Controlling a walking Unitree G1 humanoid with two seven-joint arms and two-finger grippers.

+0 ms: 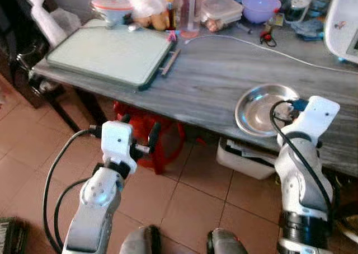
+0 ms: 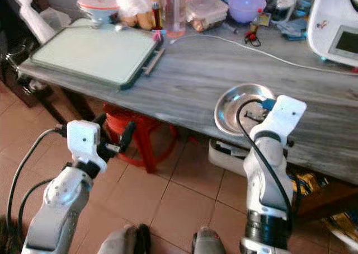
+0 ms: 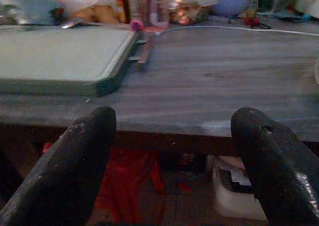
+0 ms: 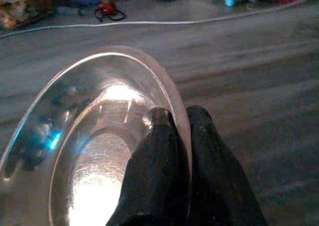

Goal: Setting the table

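Note:
A shiny steel plate (image 1: 258,107) is held up above the grey wooden table (image 1: 212,78), close to its front edge on the right. My right gripper (image 4: 179,117) is shut on the plate's rim (image 4: 172,89), one finger inside the dish and one outside. The right wrist (image 1: 313,117) hangs over the plate's right side. My left gripper (image 1: 140,130) is open and holds nothing. It sits in front of the table and higher than the top. Its two fingers (image 3: 84,151) frame the table's front edge in the left wrist view.
A pale green cutting board (image 1: 109,55) covers the table's left part. A white cable (image 1: 268,48) runs across the top. Jars, a purple bowl (image 1: 261,6) and a white appliance (image 1: 344,24) crowd the back. A red stool (image 1: 159,145) and a white bin (image 1: 246,159) stand under the table.

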